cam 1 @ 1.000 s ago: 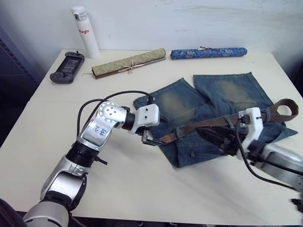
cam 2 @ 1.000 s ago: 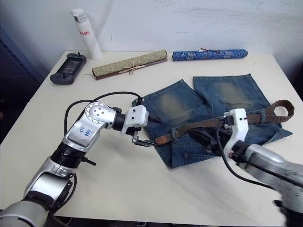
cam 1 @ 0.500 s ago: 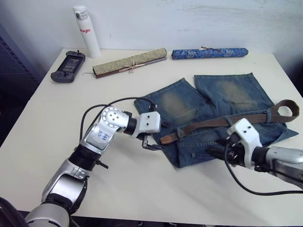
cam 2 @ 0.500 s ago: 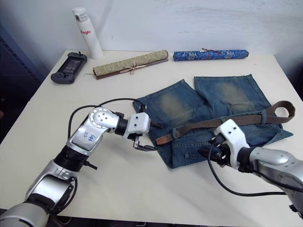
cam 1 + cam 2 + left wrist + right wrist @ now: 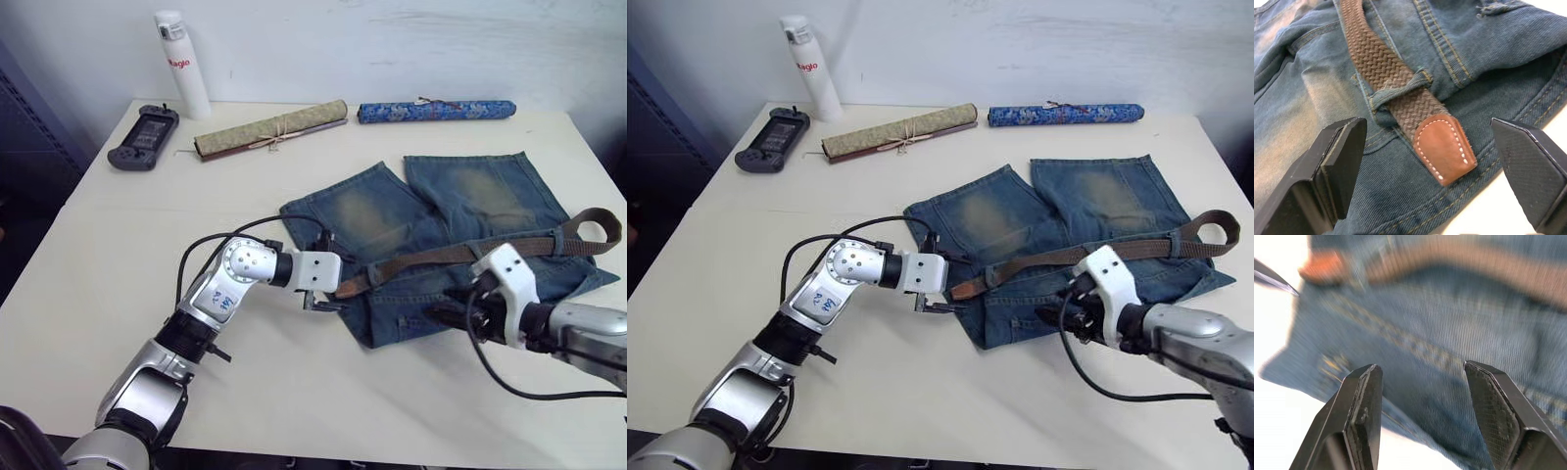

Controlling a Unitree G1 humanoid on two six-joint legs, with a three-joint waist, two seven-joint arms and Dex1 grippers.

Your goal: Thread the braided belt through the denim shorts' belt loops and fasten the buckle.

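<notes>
While spread flat on the white table (image 5: 88, 245):
denim shorts (image 5: 460, 225): waistband toward the robot, legs toward the wall.
braided belt (image 5: 441, 255): across the waistband, leather tip (image 5: 1444, 149) just past one belt loop (image 5: 1400, 88), far end curled at the shorts' right edge.
left gripper (image 5: 321, 297): fingers (image 5: 1339, 161) wide apart, at the shorts' left edge, tip between them, not touched.
right gripper (image 5: 1063, 318): fingers (image 5: 1361, 416) spread, over the waistband near the front edge, belt just beyond, holding nothing.
</notes>
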